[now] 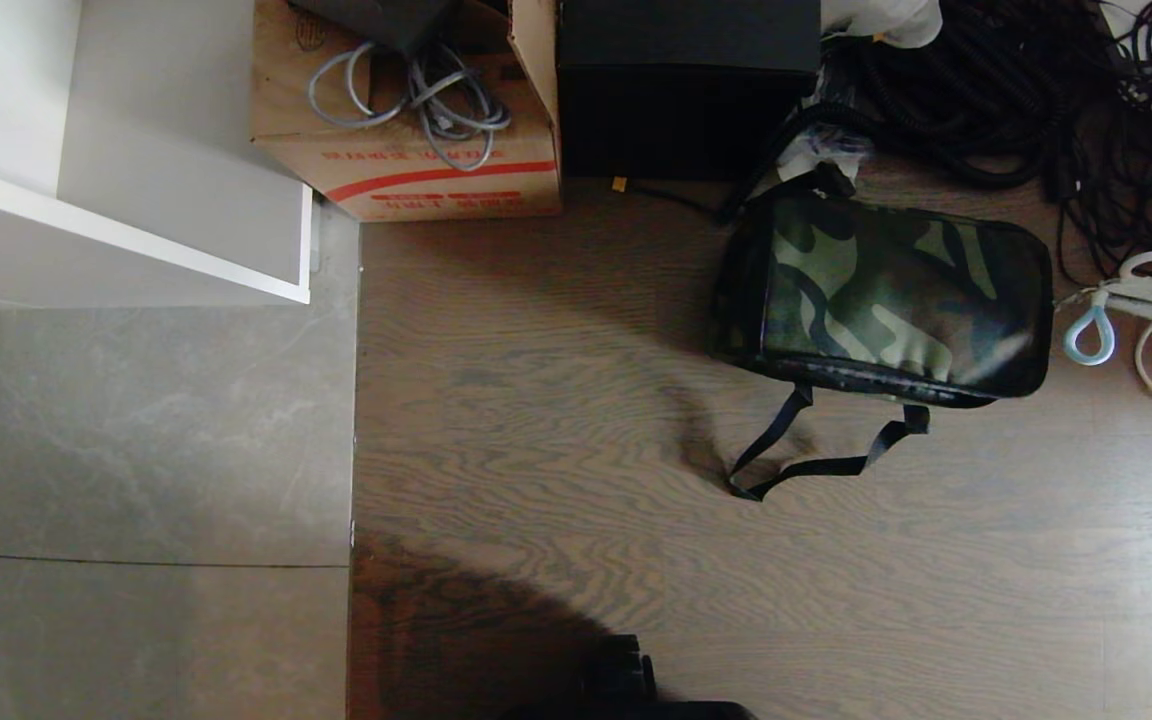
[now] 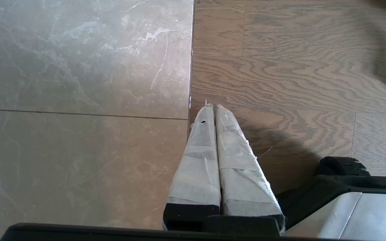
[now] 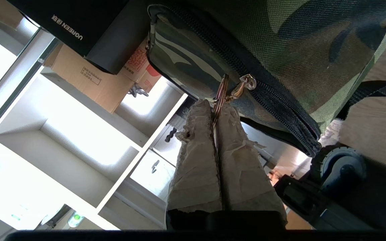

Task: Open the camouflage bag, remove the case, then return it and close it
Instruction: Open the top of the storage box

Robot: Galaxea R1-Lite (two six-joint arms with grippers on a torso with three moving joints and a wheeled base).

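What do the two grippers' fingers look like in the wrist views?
Both are alike: two long tapering fingers wrapped in whitish cloth tape over black bases. The left gripper has fairly clean wrapping with a few loose threads and a small dark hole near one tip. The right gripper has dirtier, frayed tape with torn edges.
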